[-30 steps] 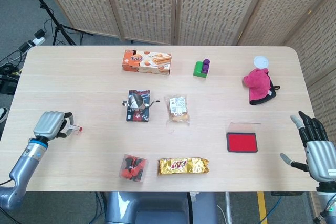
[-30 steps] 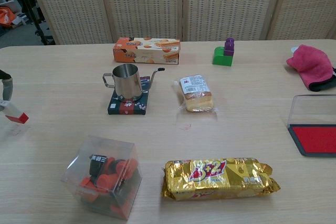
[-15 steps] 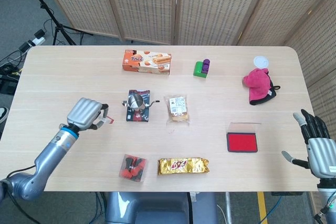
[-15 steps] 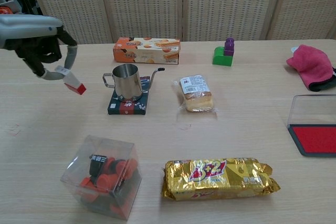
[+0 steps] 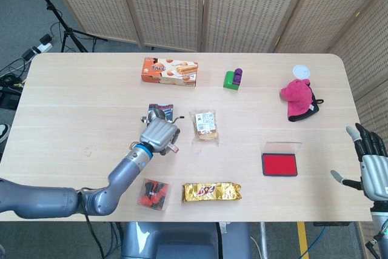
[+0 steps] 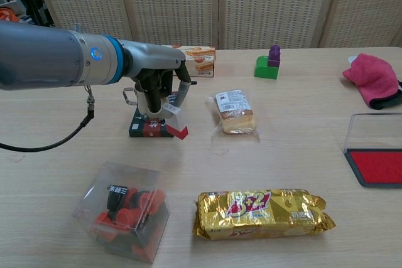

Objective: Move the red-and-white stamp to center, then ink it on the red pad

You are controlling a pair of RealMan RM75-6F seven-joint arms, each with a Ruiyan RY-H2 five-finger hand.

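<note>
My left hand (image 5: 159,134) (image 6: 157,81) holds the red-and-white stamp (image 5: 174,148) (image 6: 176,124) above the table near its middle, just in front of the kettle. The stamp hangs tilted, red end down, a little above the wood. The red ink pad (image 5: 279,164) (image 6: 377,166) lies at the right with its clear lid standing up behind it. My right hand (image 5: 371,166) hovers at the table's right edge, beyond the pad, fingers spread and holding nothing; the chest view does not show it.
A steel kettle (image 6: 151,100) on a dark coaster stands right behind my left hand. A cake packet (image 5: 205,124), a gold snack packet (image 5: 212,191) and a clear box (image 5: 153,193) surround the middle. Biscuit box (image 5: 170,71), green-purple block (image 5: 233,79) and pink cloth (image 5: 299,99) lie far back.
My left hand has carried the stamp from the table's left edge rightward to the middle, in front of the kettle. The right hand has drifted slightly outward.
</note>
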